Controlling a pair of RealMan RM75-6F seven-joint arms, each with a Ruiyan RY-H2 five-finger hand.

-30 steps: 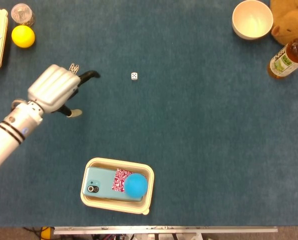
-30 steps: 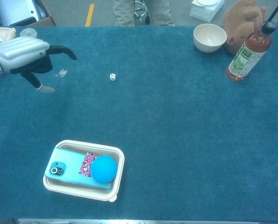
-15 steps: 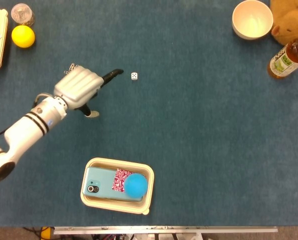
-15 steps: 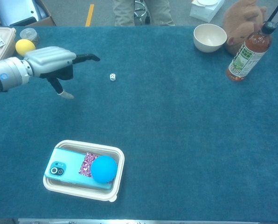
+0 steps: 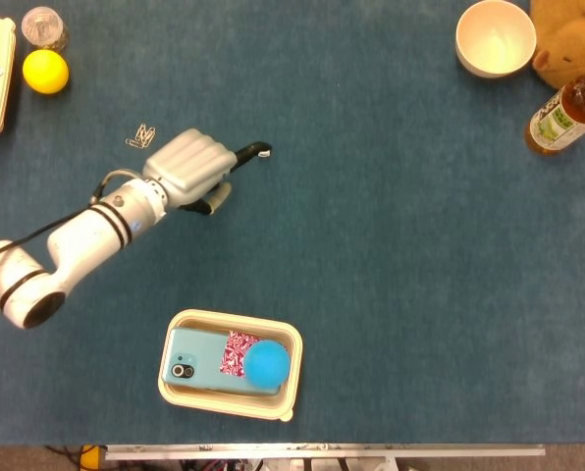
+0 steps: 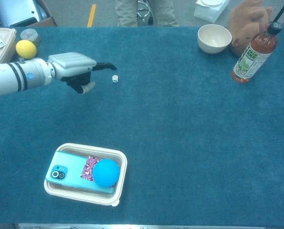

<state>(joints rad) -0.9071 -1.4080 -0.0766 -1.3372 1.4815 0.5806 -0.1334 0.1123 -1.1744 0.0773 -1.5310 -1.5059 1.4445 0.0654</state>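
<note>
My left hand [image 6: 77, 71], holding nothing, fingers partly closed, hovers beside the small white die [image 6: 115, 78]; a clumsy pinch could flick it away.

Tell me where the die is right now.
In the chest view the die lies on the blue table, left of centre, just beyond the left hand's outstretched fingertip.

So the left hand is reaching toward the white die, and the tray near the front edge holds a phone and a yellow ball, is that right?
Not quite: the ball in the tray with the phone is blue, as the chest view shows. The left hand does reach toward the white die.
</note>
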